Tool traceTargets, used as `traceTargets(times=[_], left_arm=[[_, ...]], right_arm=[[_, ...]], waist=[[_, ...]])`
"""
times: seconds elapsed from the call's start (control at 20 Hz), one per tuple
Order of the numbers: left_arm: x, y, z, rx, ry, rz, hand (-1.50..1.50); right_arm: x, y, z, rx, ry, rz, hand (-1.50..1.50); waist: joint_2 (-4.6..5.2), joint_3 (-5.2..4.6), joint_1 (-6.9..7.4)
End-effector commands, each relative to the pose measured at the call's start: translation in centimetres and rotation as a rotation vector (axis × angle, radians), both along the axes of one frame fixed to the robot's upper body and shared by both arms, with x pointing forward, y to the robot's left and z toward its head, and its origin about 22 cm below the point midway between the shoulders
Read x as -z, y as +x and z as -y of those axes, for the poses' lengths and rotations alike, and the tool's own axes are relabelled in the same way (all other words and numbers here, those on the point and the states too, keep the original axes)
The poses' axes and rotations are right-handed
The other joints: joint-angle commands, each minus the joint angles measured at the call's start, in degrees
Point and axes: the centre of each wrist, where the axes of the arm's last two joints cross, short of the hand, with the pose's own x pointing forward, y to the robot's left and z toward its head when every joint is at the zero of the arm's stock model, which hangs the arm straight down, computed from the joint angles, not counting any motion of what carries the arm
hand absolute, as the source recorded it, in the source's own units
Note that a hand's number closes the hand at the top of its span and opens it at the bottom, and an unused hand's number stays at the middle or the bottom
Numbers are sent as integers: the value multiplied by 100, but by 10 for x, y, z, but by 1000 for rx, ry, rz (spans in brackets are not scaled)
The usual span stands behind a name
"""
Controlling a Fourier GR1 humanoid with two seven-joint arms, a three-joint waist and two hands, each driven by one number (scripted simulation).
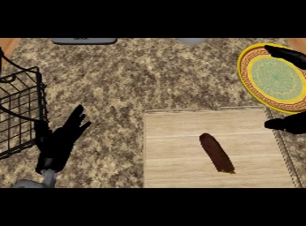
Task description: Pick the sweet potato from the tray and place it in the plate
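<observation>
The dark brown, elongated sweet potato [217, 152] lies untouched on the pale wooden tray [174, 167], slanting from upper left to lower right, well apart from the round yellow plate with a green patterned centre [248, 84] at the upper right. The right hand [298, 121] hangs at the tray's right edge, thumb and fingers spread wide apart, holding nothing. The left hand [59, 141] rests open beside the black wire basket [12, 117] (fingers up). A good pickup would bring the right hand across the potato's middle, fingers straddling its narrow width
</observation>
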Motion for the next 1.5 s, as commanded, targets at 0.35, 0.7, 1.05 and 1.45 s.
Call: traceTargets(times=[0.35,0.7,1.05,1.45], left_arm=[[15,-6,15,-4,-27,-1,0],[33,1,13,-27,-33,-24,0],[21,3,14,-3,-23,-23,0],[24,-23,4,-3,-25,-34,0]], right_arm=[[-13,-38,-60,-90,-532,-160,-150],[7,-49,-101,-48,-620,-208,-150],[29,-53,-125,-11,-709,-246,-150],[67,-79,-122,-40,-679,-305,-150]], waist=[[-16,-25,-29],[4,-22,-15],[5,-20,8],[-3,-17,-1]])
